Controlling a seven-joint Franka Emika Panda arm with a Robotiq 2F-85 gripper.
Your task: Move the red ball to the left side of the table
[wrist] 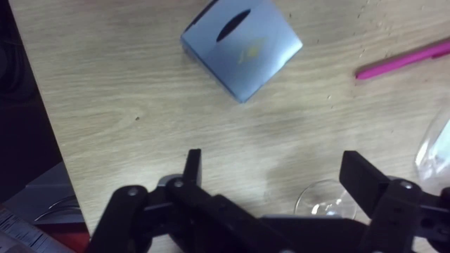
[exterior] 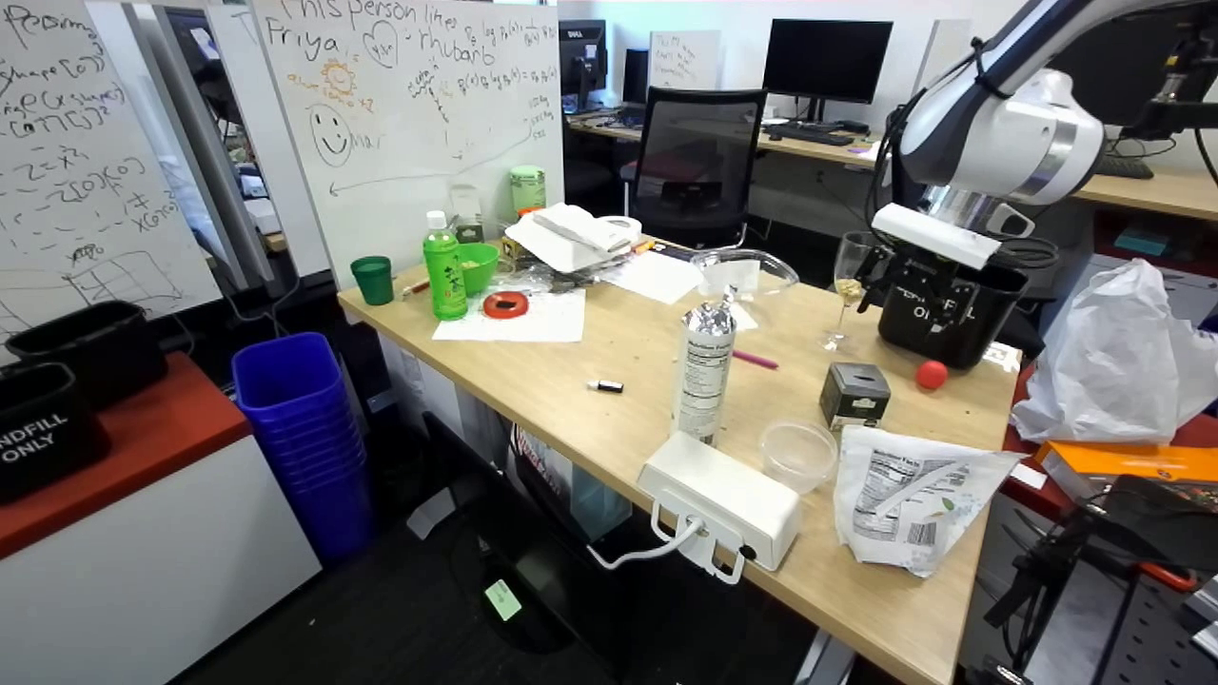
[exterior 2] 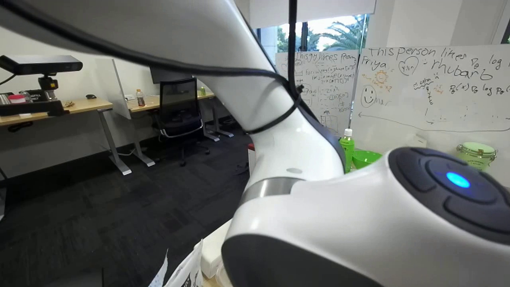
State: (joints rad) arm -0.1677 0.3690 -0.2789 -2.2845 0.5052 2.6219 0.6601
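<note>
The small bright red ball (exterior: 932,375) rests on the beige table (exterior: 571,371) near its right end in an exterior view, in front of the black bin (exterior: 999,309) and beside the small black box (exterior: 854,395). It does not show in the wrist view. My gripper (exterior: 902,309) is above the table near the bin, higher than the ball and apart from it. In the wrist view my gripper (wrist: 272,154) is open with nothing between its fingers; bare table (wrist: 123,105) shows below. In an exterior view the arm (exterior 2: 303,223) hides most of the table.
A stemmed glass (exterior: 844,290) stands close to the gripper; its base (wrist: 325,200) shows near a finger. A silver can (exterior: 704,381), clear tub (exterior: 797,457), white pouch (exterior: 913,499), white power box (exterior: 723,499) and pink pen (exterior: 755,359) are on the table. A green bottle (exterior: 444,271) stands far left.
</note>
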